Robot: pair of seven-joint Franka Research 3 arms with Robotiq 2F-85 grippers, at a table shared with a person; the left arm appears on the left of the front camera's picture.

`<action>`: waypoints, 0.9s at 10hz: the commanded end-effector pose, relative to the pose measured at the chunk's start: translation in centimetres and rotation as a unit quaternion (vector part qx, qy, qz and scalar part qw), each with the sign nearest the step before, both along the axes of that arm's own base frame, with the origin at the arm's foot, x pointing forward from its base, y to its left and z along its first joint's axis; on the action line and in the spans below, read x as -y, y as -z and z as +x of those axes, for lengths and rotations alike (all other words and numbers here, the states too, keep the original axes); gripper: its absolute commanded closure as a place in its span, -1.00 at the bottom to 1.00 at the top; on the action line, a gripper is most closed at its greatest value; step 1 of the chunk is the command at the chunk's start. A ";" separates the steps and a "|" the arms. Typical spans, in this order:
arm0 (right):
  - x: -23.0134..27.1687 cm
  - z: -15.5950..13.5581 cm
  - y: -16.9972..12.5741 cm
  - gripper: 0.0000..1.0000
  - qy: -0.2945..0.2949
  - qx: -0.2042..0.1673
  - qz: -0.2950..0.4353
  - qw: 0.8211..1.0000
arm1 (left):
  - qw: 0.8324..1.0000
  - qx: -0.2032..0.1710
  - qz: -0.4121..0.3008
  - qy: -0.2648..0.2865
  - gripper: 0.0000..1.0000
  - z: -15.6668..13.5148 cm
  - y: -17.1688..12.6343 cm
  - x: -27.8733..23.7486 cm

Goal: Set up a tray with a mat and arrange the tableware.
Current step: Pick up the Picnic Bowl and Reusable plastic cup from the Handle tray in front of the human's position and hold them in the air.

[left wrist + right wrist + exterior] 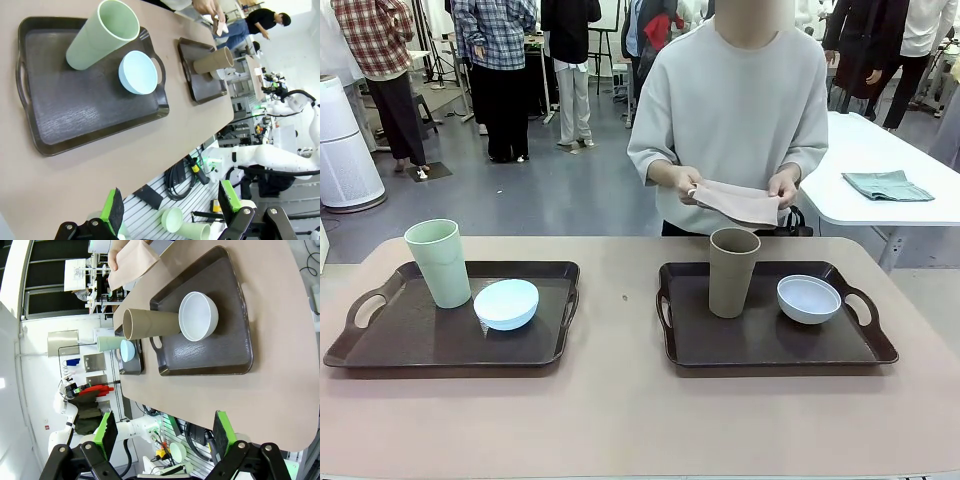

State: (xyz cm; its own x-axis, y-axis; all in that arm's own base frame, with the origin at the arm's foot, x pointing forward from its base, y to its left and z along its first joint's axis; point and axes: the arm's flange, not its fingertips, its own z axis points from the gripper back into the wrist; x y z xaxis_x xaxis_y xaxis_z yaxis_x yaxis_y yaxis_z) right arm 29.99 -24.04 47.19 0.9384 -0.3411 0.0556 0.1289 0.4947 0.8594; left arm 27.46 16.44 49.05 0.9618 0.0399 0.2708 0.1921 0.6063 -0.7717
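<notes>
Starting out: mat (738,203) unplaced in person's hands (782,187), tableware (506,303) sits on bare left tray (410,340) and right tray (760,340); left gripper (171,206) and right gripper (165,432) jaws wide, empty.

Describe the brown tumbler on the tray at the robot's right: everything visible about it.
The brown tumbler is tall and handleless, narrowing slightly toward its base, with a matte tan-brown surface that looks like plastic or a fibre composite. It stands upright, mouth up, and the right wrist view shows nothing inside it. It rests on the far left part of the dark tray, left of the whitish bowl, with a small gap between them. Only the tray touches it.
</notes>
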 end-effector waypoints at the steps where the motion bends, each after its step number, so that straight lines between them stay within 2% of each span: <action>1: 0.1 0.0 0.1 -1.00 -0.001 0.003 0.005 1.000 | 1.000 0.007 -0.008 0.002 -1.00 -0.1 0.0 -0.1; 6: 0.1 0.0 0.0 -1.00 0.001 0.000 -0.001 1.000 | 1.000 0.007 -0.008 0.002 -1.00 -0.1 0.0 -0.1; 7: -0.2 0.2 -0.6 -1.00 -0.032 0.016 -0.008 0.999 | 1.000 0.000 0.000 0.000 -1.00 0.0 0.0 0.0; 8: -1.7 1.1 -1.3 -1.00 -0.044 0.003 -0.051 0.998 | 0.998 0.040 0.029 0.027 -1.00 1.0 -1.4 1.9; 9: -4.1 2.0 -2.2 -1.00 -0.071 -0.016 -0.097 0.993 | 0.991 0.081 0.087 0.061 -1.00 1.8 -3.0 4.8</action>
State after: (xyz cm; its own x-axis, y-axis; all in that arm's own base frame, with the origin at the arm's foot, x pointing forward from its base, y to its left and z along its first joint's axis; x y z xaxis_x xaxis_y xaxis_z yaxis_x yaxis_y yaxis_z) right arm 31.27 -21.83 48.36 0.9649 -0.2506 0.0785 0.0841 0.5779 0.8117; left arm 28.42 14.13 50.67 0.9423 -0.0508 0.3308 0.2835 0.6463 -0.7084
